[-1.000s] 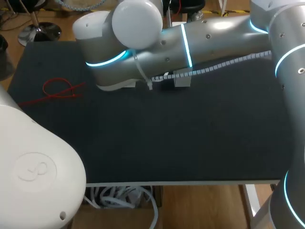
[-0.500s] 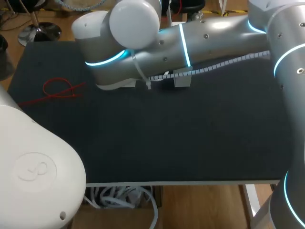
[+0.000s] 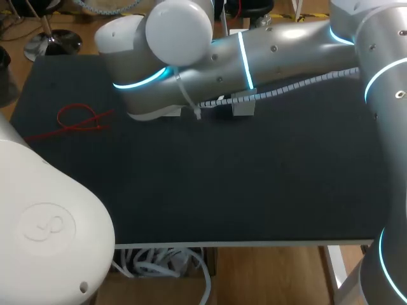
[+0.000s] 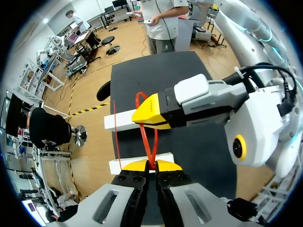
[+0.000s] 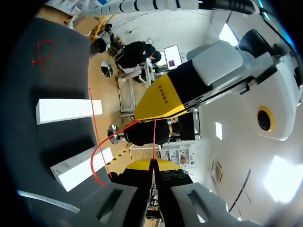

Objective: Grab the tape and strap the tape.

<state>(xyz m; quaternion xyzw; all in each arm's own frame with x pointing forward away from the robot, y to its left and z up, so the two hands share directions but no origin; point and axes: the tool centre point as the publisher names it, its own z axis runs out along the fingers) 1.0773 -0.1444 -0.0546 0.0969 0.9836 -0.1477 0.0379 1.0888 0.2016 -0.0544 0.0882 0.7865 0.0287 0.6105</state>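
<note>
On my left, a looped tie [image 3: 79, 119] lies on the desk [image 3: 241, 184], red and already closed into a ring with its tail sticking out. It is well apart from both tools, so I count that one as finished.

From above, my right forearm hides both tools, so I go by the wrist views. The left tool [image 4: 151, 165] has its tips pressed together on a second red tie [image 4: 146, 142]. Two strands rise from that pinch and run ahead to the right tool [image 5: 154, 164], which lies crosswise to the left one. A long thin tail hangs off beside the left tool, over two white blocks [image 4: 120, 120] on the desk below.

The right tool is likewise clamped on the tie. One strand runs straight ahead from it, and another curves down towards the blocks.

My reading is that the grab is done, with the tie held in the air between both tools and bent into a narrow loop. I cannot tell whether the tail has passed through the head. Threading it, if needed, and pulling it snug are what remain.
</note>
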